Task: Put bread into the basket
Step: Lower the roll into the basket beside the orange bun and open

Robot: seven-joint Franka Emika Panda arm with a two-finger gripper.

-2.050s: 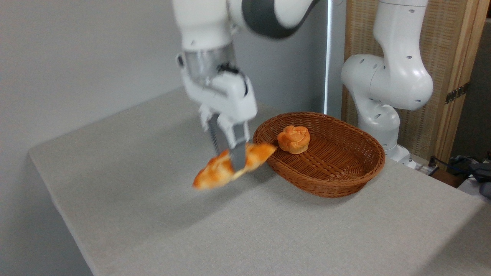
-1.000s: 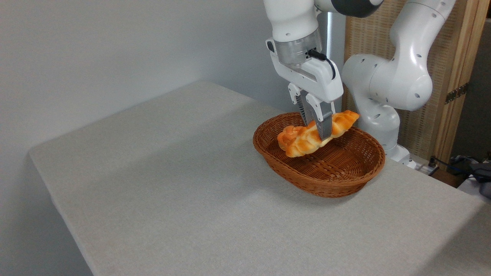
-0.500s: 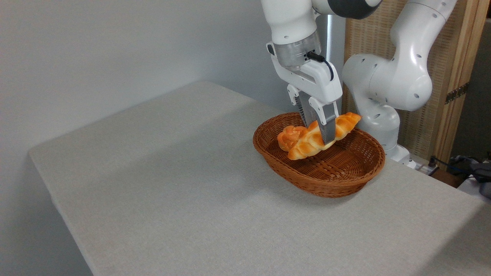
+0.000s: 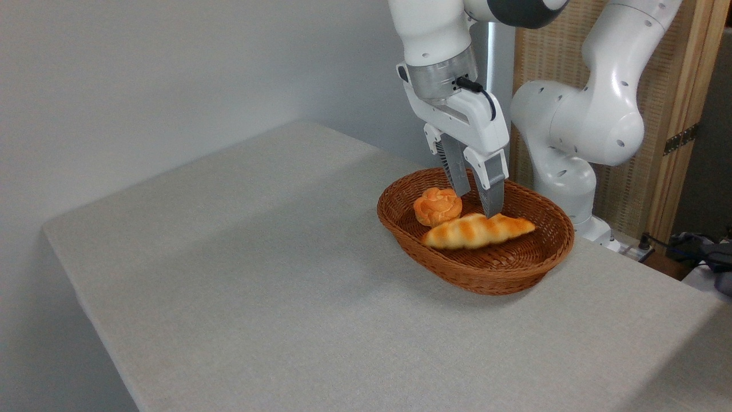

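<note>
Camera view from the front of the table [image 4: 240,274]: the bread [image 4: 479,230] lies flat on the bottom of the basket [image 4: 492,274], running lengthwise, with its pointed ends well inside the thick rim. Just beside it, towards the back left of the basket, sits a small round bun [image 4: 437,206]; the two look close, but I cannot tell whether they touch.

The gripper [image 4: 473,201] hangs right above the middle of the loaf, fingers pointing down, jaws spread with a clear gap between them and nothing held. The nearer finger [image 4: 490,189] ends just over the loaf's top; whether it brushes the crust is hard to say from here.

As for handling, the loaf looks light for its length, and its glossy, evenly coloured bumps make me think of a foam or plastic replica, so probably a little springy and not fragile. Its surface seems smooth, yet the braided ridges should give fingers something to catch. The sensible place to take hold would be across the thick middle, where it balances; a pinch near either tapered tip would likely let it droop or swing. To my eye the job looks done.
</note>
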